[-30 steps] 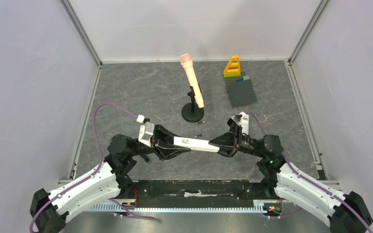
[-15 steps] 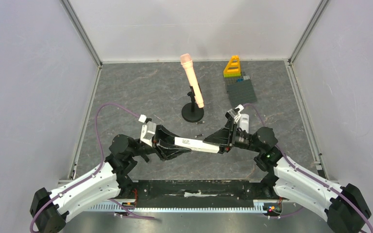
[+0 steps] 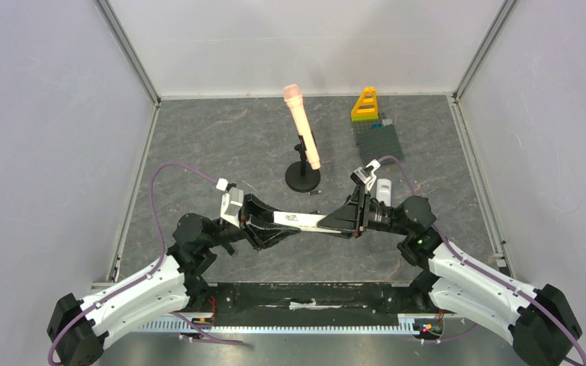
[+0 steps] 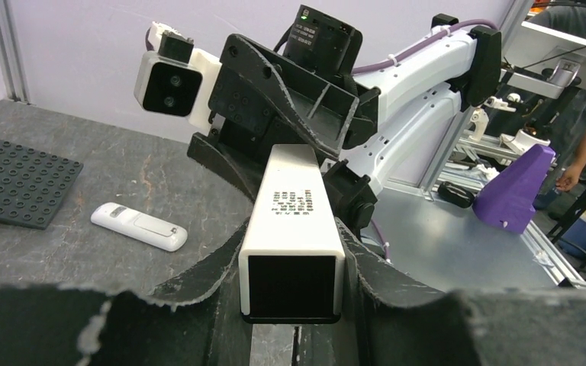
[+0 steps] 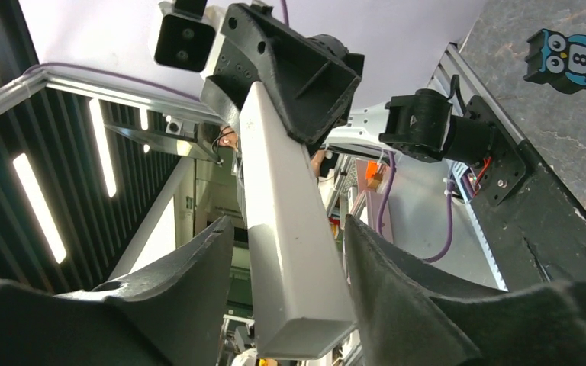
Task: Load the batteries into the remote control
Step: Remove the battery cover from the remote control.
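The white remote control point(image 3: 299, 220) hangs level above the table between both arms. My left gripper point(image 3: 265, 227) is shut on its left end; in the left wrist view the remote point(image 4: 294, 213) sits clamped between the two fingers of the left gripper point(image 4: 293, 255), with its printed face up. My right gripper point(image 3: 349, 220) stands open around the other end of the remote point(image 5: 286, 229), and in the right wrist view the right gripper point(image 5: 290, 263) shows a gap beside the body. One tiny dark battery point(image 3: 314, 193) lies by the stand's base; other batteries are hidden.
A peach microphone point(image 3: 302, 130) leans on a black round stand point(image 3: 303, 181) at the middle back. A grey studded plate point(image 3: 379, 143) and a yellow block point(image 3: 365, 105) lie at the back right. A small white oblong piece point(image 3: 382, 188) point(image 4: 139, 226) rests by the right wrist.
The right gripper has opened off the remote's right end and its arm has shifted slightly left and back. The left gripper still grips the remote, which has hardly moved.
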Motion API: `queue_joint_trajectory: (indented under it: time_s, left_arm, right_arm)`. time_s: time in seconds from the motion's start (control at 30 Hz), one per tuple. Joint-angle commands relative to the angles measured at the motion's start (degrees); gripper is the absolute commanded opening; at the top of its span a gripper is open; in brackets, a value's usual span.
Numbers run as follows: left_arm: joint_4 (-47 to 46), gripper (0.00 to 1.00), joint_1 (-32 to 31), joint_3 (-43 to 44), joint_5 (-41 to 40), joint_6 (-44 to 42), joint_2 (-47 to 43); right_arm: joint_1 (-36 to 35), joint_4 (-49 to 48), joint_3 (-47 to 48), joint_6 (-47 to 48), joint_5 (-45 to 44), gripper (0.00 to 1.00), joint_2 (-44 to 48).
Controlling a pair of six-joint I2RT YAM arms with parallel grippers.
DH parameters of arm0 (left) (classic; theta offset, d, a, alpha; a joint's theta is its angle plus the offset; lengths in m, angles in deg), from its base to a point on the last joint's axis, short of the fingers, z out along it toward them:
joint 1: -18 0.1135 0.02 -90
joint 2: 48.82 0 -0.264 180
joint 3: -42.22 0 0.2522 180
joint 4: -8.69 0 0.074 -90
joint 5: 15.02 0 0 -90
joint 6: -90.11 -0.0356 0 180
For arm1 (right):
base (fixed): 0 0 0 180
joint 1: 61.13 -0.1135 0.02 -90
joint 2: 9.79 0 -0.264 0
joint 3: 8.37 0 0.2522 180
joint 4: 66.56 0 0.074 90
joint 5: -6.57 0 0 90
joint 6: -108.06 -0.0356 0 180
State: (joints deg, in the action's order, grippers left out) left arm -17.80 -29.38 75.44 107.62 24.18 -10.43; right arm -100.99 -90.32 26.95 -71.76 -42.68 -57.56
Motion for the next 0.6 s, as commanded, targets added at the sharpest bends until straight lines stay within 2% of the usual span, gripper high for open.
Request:
queue_joint_trajectory:
  time_s: [0.0,0.1,0.23,0.3,0.43,0.57]
  left_arm:
    - [-6.05,0.02,-0.08,-0.6,-1.81,2.43,0.03]
    - [-8.02,0.02,-0.09,-1.42,-0.85,2.64,-0.44]
    - [-11.31,0.02,-0.09,-2.71,1.84,2.51,-1.53]
    - [-11.54,0.02,-0.09,-2.99,3.04,1.93,-2.16]
    - [-9.84,0.02,-0.09,-2.38,5.16,0.44,-2.62]
    - [-8.36,0.02,-0.06,-1.41,6.45,-0.73,-2.03]
  right_arm:
    - [-0.16,-7.57,0.71,-1.61,1.87,0.53,-0.45]
    - [-0.18,-12.07,-0.99,-4.38,1.57,0.44,-0.82]
    - [-0.3,-17.07,-3.23,-7.94,0.7,0.41,-1.09]
    - [-0.31,-18.91,-3.89,-9.14,0.47,0.45,-1.26]
    - [-0.27,-19.35,-3.38,-9.4,0.12,0.58,-1.36]
    - [-0.36,-16.71,-1.29,-7.59,0.73,0.59,-2.54]
